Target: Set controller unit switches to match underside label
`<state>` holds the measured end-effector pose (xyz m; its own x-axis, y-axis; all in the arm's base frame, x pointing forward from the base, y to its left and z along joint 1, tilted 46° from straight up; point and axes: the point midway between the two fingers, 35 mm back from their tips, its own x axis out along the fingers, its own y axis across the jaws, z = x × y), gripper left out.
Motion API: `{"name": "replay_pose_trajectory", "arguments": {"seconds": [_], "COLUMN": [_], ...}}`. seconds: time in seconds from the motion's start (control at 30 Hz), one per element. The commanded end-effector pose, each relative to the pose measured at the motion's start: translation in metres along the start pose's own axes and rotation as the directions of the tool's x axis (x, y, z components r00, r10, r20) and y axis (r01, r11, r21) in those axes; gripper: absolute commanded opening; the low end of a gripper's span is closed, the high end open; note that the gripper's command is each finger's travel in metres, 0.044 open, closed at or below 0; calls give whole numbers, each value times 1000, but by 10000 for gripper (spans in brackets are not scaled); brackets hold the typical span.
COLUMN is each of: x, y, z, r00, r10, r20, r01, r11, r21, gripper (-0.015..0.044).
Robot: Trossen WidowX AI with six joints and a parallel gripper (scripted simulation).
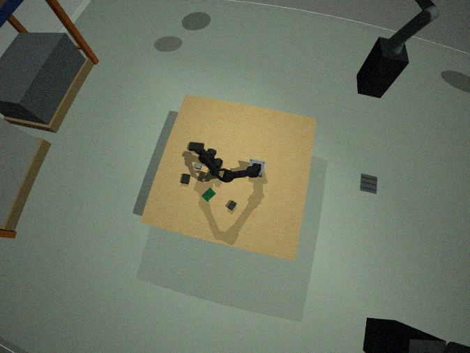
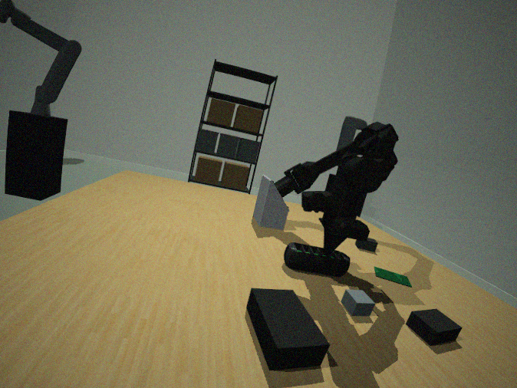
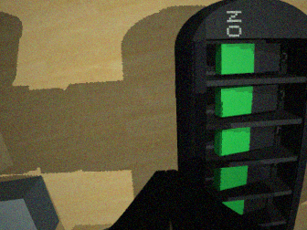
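The dark grey controller unit [image 2: 308,261] [image 3: 189,105] sits on its base on the bench, label hidden. In the wrist view, an "ON" mark shows at its top end, above a column of green-and-dark switches. Five green ends show at least in part; the lowest is partly covered by the fingers and the sixth is hidden. I cannot tell surely which ends are pressed. My gripper [image 2: 330,250] [image 3: 165,180] is shut and empty, its tips down at the unit's top in the exterior view. Whether they touch is unclear. In the top view the arm hides most of the unit.
A large black block [image 1: 196,146] [image 2: 288,323], a blue-grey block [image 1: 198,166] [image 2: 357,301] [image 3: 15,212], a dark block [image 1: 185,178] [image 2: 433,324], a green board [image 1: 208,194] [image 2: 392,276] and a small dark block [image 1: 231,205] [image 2: 367,244] lie around the unit.
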<state>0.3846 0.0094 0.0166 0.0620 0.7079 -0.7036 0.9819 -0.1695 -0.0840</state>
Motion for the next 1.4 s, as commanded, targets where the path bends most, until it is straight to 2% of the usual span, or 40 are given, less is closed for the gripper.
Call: {"name": "replay_pose_trajectory", "arguments": {"seconds": [0.0, 0.07, 0.17, 0.33, 0.67, 1.03, 1.37], "x": [0, -11, -47, -50, -50, -50, -50], "y": [0, 1, 0, 0, 0, 0, 0], "z": [0, 0, 1, 1, 1, 1, 0], "r00": [1000, 1000, 1000, 1000, 1000, 1000, 1000], "r10": [0, 0, 0, 0, 0, 0, 2], "r20": [0, 1, 2, 2, 2, 2, -3], "r01": [0, 0, 0, 0, 0, 0, -2], "r11": [1000, 1000, 1000, 1000, 1000, 1000, 1000], "r21": [0, 0, 0, 0, 0, 0, 7], "gripper": [0, 52, 131, 263, 0, 0, 263]}}
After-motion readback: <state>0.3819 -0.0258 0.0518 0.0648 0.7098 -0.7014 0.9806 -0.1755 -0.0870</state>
